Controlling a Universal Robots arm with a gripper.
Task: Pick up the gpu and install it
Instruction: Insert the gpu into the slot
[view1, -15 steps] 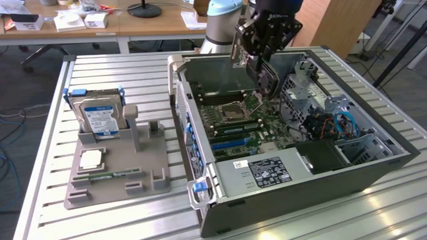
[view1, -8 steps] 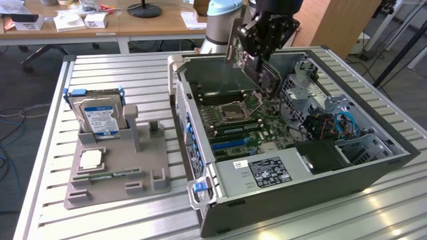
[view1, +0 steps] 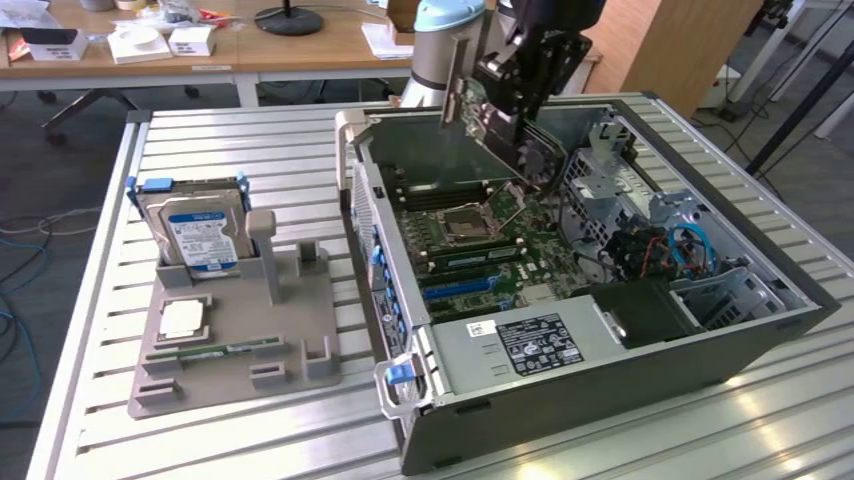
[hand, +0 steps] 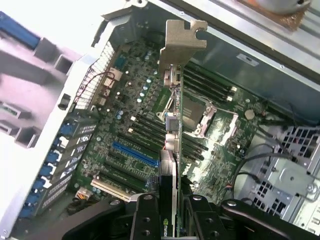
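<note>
Holding the gpu (view1: 483, 125) clenched in the gripper (view1: 518, 95) by its top edge, upright above the motherboard (hand: 235, 150) at the case's (view1: 747, 330) end wall, bracket (hand: 181, 40) free, apparently keeping its connector edge facing the slots (hand: 135, 153).

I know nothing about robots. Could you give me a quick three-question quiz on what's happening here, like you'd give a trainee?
1. True or false: the gripper holds the graphics card over the open computer case.
2. Where is the hard drive? A) standing in the grey holder beside the case; B) inside the case; C) in the gripper.
3. Fill in: one long slot on the motherboard stands out in the colour ___.
Key: 1 true; 2 A; 3 blue.
</note>
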